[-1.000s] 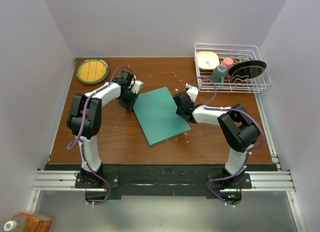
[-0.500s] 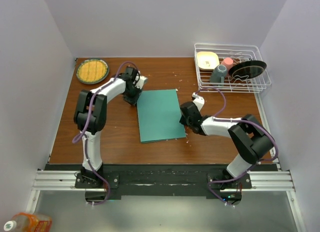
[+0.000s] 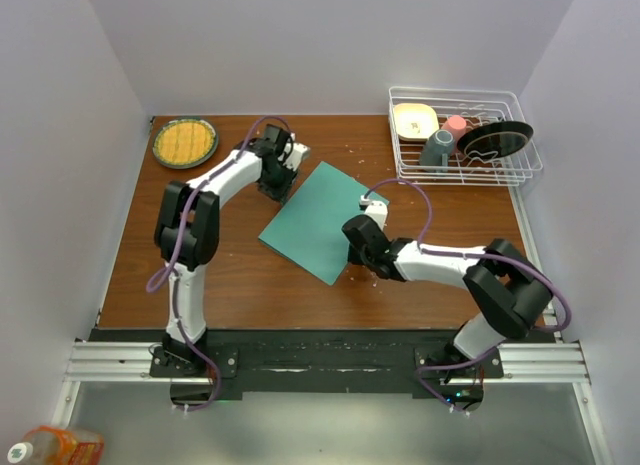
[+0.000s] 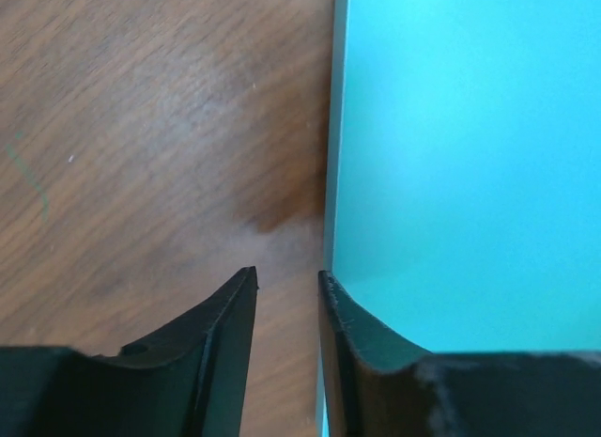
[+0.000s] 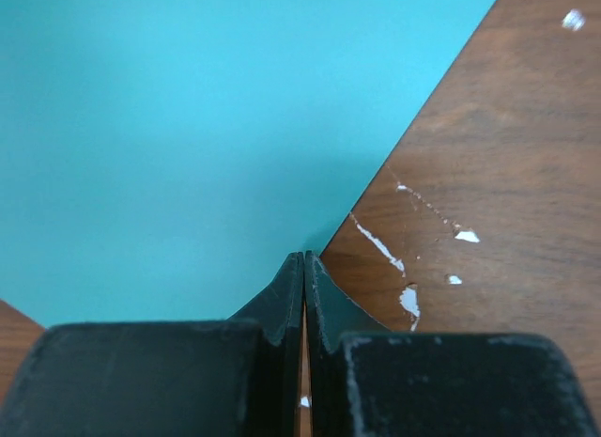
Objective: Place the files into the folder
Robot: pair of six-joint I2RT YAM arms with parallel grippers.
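The teal-green folder lies closed and flat on the wooden table, turned like a diamond. No white paper files show in any view. My left gripper is at the folder's far left edge. In the left wrist view its jaws stand a narrow gap apart with bare wood between them, and the right finger rests by the folder's edge. My right gripper is at the folder's near right edge. In the right wrist view it is shut, its tips against the folder's rim.
A white wire dish rack with plates and cups stands at the back right. A green-rimmed yellow plate sits at the back left. White chipped spots mark the wood beside the right gripper.
The folder has swung round on the table from square to a diamond tilt. My left gripper moved farther back and right; my right gripper moved left and nearer along the folder's edge.
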